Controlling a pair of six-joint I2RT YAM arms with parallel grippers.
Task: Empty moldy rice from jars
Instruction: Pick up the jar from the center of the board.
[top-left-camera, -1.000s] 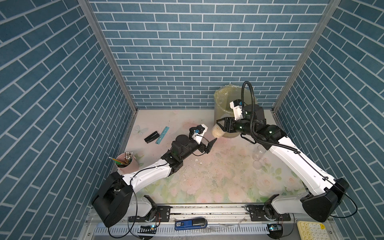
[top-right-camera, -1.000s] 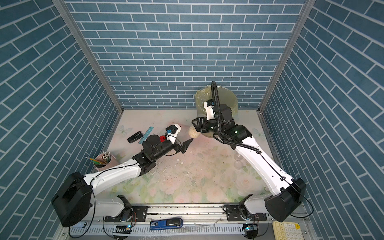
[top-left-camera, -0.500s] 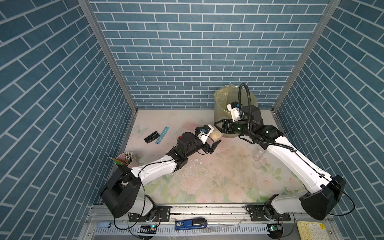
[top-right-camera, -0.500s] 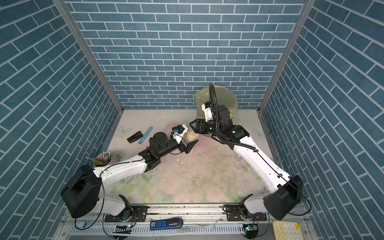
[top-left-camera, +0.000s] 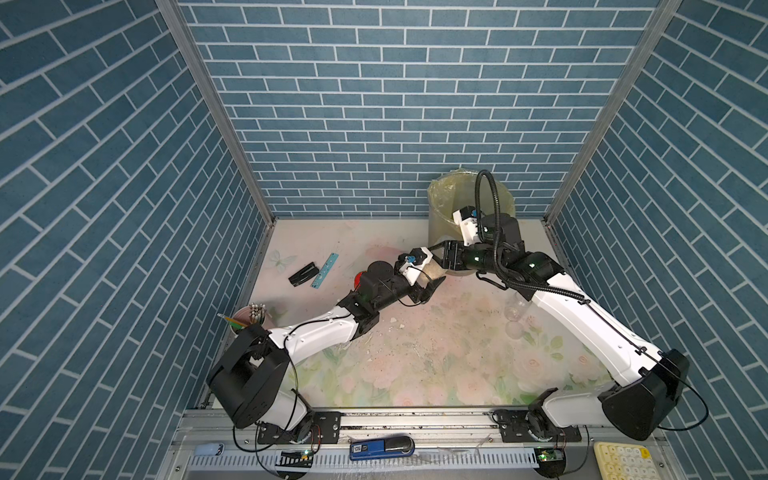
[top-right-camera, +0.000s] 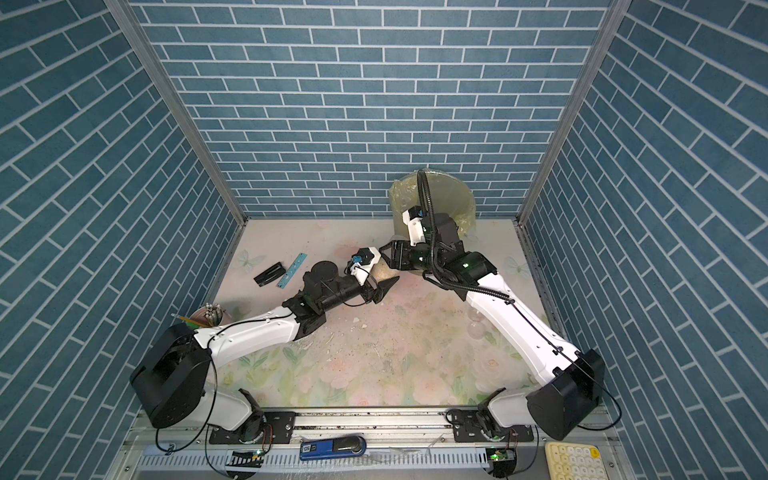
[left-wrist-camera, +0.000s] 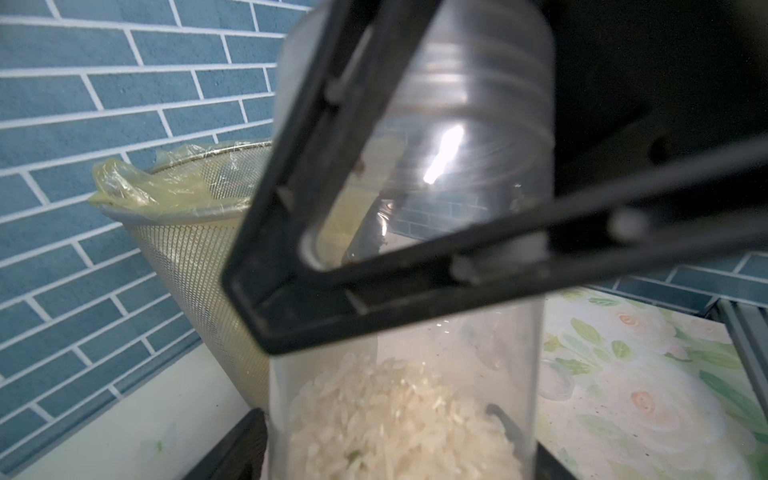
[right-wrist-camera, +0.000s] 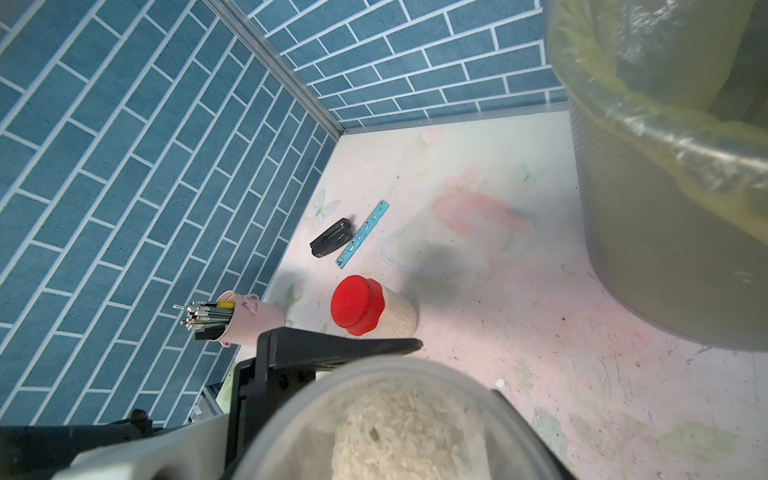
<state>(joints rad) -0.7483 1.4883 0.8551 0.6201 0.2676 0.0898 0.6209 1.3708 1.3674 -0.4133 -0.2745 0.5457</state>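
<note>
Okay, right pincer clamped on clear jar, held above tabletop just beside mesh bin. Jar holds moldy rice; left pincer straddles that rice end, can't tell if pinching. Separate red-capped jar stands on tabletop, rice inside.

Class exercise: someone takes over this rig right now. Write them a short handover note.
Right gripper: shut on a clear jar with rice inside, near the bin.
Left gripper: jaws either side of that jar; grip unclear.
Red-capped jar: upright, capped, full of rice.
Done: another clear jar by the right arm looks empty.
To do: tip the held jar's rice into the bin, then the red-capped jar's.
</note>
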